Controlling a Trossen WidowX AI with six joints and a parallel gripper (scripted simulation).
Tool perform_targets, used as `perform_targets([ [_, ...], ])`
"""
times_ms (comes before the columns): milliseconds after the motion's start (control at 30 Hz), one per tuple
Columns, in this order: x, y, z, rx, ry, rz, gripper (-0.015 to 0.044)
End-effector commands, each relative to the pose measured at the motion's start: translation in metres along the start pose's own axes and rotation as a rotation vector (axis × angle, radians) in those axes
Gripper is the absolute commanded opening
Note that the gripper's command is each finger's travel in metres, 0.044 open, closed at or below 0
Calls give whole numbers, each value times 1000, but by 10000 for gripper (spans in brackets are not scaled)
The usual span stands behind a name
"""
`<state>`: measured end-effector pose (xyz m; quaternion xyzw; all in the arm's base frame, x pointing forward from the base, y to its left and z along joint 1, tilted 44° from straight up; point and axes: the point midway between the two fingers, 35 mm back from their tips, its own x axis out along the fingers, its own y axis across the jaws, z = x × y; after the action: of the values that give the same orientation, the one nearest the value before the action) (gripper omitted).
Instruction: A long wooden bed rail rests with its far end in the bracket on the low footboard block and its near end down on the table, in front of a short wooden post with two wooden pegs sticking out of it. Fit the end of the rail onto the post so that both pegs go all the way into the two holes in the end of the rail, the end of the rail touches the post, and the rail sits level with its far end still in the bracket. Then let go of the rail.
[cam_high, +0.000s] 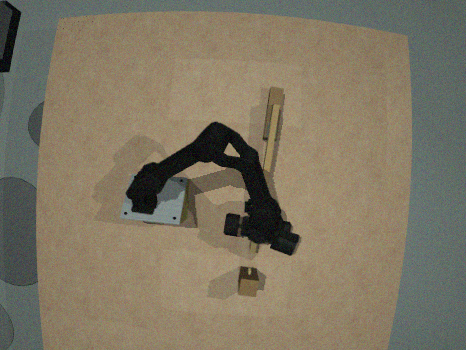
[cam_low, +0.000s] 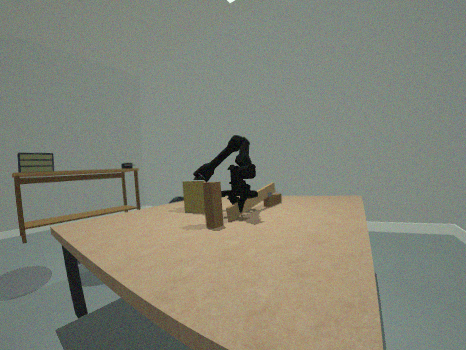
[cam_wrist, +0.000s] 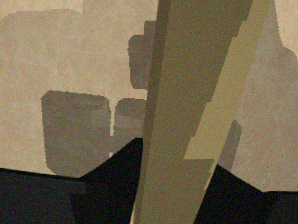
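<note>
The long wooden rail (cam_high: 272, 135) (cam_low: 266, 192) (cam_wrist: 187, 100) slopes down from the low footboard block (cam_high: 276, 93) (cam_low: 273, 200) to its near end, which is low at the table. My gripper (cam_low: 241, 204) (cam_wrist: 159, 147) is shut on the rail near this end, one finger on each side; the arm hides the fingers in the top view. The short post (cam_high: 248, 285) (cam_low: 213, 205) stands upright, with a gap between it and the rail's end. A pale peg (cam_high: 249, 271) shows on the post's rail-facing side; the second peg cannot be made out. The bracket's hold is unclear.
The arm's base plate (cam_high: 155, 212) is left of the rail, and the arm arches over to it. The wooden table (cam_high: 340, 200) (cam_low: 300, 260) carries everything. A side bench (cam_low: 75, 173) stands far off against the wall.
</note>
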<state>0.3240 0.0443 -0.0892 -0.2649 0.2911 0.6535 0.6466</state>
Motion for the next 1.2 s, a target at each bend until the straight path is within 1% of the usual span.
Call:
perform_targets([
  [0,1,1,0,3,-4,0,0],
  [1167,-17,-4,0,3,-3,-1,0],
])
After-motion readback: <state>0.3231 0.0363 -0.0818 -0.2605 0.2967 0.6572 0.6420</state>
